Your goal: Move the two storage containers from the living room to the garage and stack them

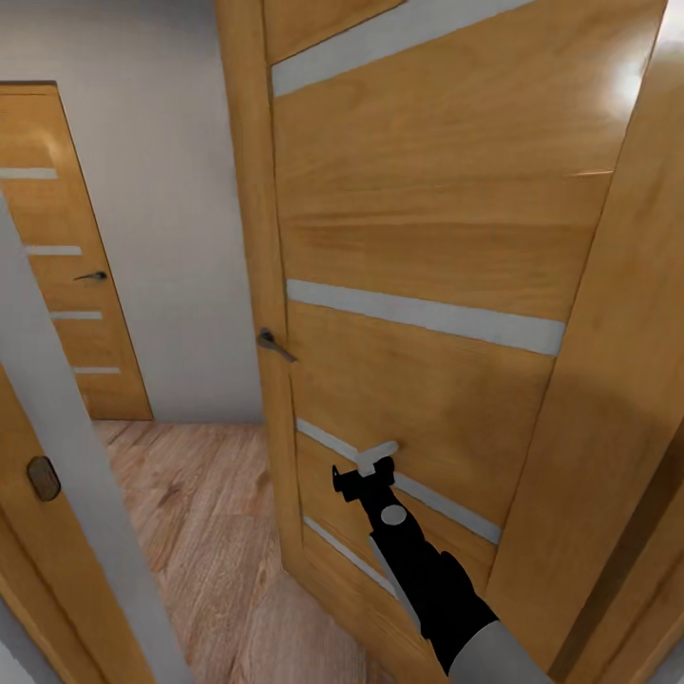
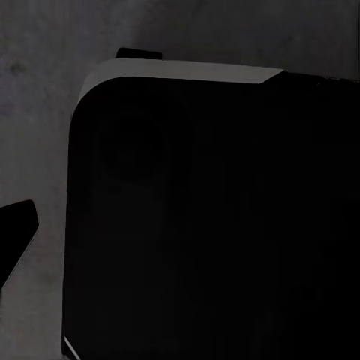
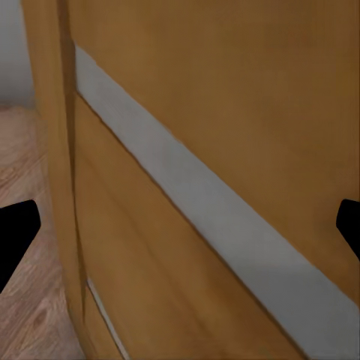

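The two storage containers and the garage are out of view. My right gripper (image 1: 364,472) is stretched out low in front of an open orange-brown wooden door (image 1: 427,218) with pale grey stripes, close to its lower panel. In the right wrist view the black fingertips (image 3: 19,232) sit at opposite edges of the frame, so the gripper (image 3: 180,225) is open and holds nothing; the door panel (image 3: 225,90) lies right ahead. The left wrist view is dark: one black fingertip (image 2: 16,234) stands wide at the frame's edge beside a black rounded part of the robot (image 2: 210,225).
The door's dark lever handle (image 1: 274,344) is on its left edge. A second, closed striped door (image 1: 66,285) stands at the far left in a white wall (image 1: 171,237). Light wood-plank floor (image 1: 209,532) runs between them. A door frame (image 1: 57,446) crosses the near left.
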Motion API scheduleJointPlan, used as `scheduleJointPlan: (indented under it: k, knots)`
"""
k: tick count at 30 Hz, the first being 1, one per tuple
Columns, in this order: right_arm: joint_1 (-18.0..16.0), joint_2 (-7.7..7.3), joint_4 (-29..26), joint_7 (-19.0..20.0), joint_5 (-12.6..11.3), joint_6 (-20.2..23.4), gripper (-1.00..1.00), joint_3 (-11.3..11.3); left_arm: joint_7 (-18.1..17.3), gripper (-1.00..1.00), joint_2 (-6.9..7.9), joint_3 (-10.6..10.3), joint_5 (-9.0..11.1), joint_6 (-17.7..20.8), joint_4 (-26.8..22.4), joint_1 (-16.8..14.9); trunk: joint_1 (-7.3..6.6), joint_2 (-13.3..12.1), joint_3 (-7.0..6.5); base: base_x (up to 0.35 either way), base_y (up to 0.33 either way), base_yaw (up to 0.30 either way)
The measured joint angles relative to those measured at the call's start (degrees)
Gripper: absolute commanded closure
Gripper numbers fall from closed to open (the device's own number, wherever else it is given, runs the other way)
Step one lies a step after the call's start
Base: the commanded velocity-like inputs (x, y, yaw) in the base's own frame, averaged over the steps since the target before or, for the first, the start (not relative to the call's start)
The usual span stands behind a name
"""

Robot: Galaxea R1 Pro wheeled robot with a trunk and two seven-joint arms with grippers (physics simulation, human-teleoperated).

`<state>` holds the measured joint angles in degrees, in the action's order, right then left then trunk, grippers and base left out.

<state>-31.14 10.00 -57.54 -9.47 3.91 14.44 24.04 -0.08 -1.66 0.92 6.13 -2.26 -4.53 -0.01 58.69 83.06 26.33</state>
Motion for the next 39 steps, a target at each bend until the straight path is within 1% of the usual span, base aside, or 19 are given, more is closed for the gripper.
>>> scheduleJointPlan:
  k: [3, 4, 5, 6, 8, 12, 14, 17, 18, 19, 20, 21, 25, 39]
  knots:
    - [-0.5, 0.00, 2.0, -0.1, 0.6, -0.6, -1.00, 0.0, 0.0, -1.00, 0.00, 0.0, 0.0, 0.0, 0.0, 0.0, 0.01, 0.0, 0.00, 0.206, 0.000, 0.000]
    - [-1.3, 0.00, 3.3, -0.1, 0.6, -1.2, -1.00, 0.0, 0.0, -1.00, 0.00, 0.0, 0.0, 0.0, 0.0, 0.0, 0.02, 0.0, 0.00, 0.073, 0.000, 0.000]
    - [-2.9, 0.00, 5.9, -0.1, 0.6, -2.3, -1.00, 0.1, 0.0, -1.00, 0.00, 0.0, 0.0, 0.0, 0.0, 0.0, 0.03, 0.0, 0.00, 0.058, 0.000, 0.000]
    - [-3.4, 0.00, 6.8, -0.3, 1.1, -2.6, -1.00, -0.1, 0.0, -1.00, 0.00, 0.0, 0.0, 0.0, 0.0, 0.0, 0.03, 0.0, -0.01, 0.037, 0.000, 0.000]
    - [-5.5, 0.00, 11.2, 0.0, 1.0, -4.5, -1.00, 0.1, 0.0, -1.00, 0.00, 0.0, 0.0, 0.0, 0.0, 0.0, 0.03, 0.0, -0.01, 0.017, 0.000, 0.000]
    - [-6.7, 0.00, 14.8, -0.1, 1.0, -6.4, -1.00, -1.6, 0.0, -1.00, 0.00, 0.0, 0.0, 0.0, 0.0, 0.0, 0.03, 0.0, -0.01, 0.005, 0.000, 0.000]
    - [-8.6, 0.00, 17.9, 0.1, 0.9, -7.1, -1.00, -2.1, 0.0, -1.00, 0.00, 0.0, 0.0, 0.0, 0.0, 0.0, 0.03, 0.0, -0.01, 0.000, 0.000, 0.000]
    - [-11.7, 0.00, 23.7, -0.1, 1.1, -9.3, -1.00, -4.0, 0.0, -1.00, 0.00, 0.0, 0.0, 0.0, 0.0, 0.0, 0.03, 0.0, -0.01, 0.000, 0.000, 0.000]
    - [-12.7, 0.00, 26.0, -0.2, 1.2, -10.3, -1.00, -4.2, 0.0, -1.00, 0.00, 0.0, 0.0, 0.0, 0.0, 0.0, 0.04, 0.0, -0.01, 0.000, 0.000, 0.000]
    - [-13.2, 0.00, 27.1, -0.2, 1.3, -10.8, -1.00, -4.2, 0.0, -1.00, 0.00, 0.0, 0.0, 0.0, 0.0, 0.0, 0.04, 0.0, -0.01, 0.000, 0.000, 0.000]
    - [-15.0, 0.00, 31.1, 0.3, 1.0, -12.5, -1.00, -3.5, 0.0, -1.00, 0.00, 0.0, 0.0, 0.0, 0.0, 0.0, 0.03, 0.0, -0.01, 0.000, 0.000, 0.000]
    - [-15.4, 0.00, 32.0, 0.1, 1.0, -12.9, -1.00, -3.9, 0.0, -1.00, 0.00, 0.0, 0.0, 0.0, 0.0, 0.0, 0.03, 0.0, -0.01, 0.000, 0.000, 0.000]
    - [-15.9, 0.00, 33.1, 0.0, 1.1, -13.1, -1.00, -4.0, 0.0, -1.00, 0.00, 0.0, 0.0, 0.0, 0.0, 0.0, 0.03, 0.0, -0.01, 0.000, 0.000, 0.000]
    - [-16.0, 0.00, 33.0, 0.2, 0.9, -12.7, -1.00, -4.3, 0.0, -1.00, 0.00, 0.0, 0.1, 0.0, 0.0, 0.0, 0.03, 0.0, 0.00, 0.000, 0.000, 0.000]
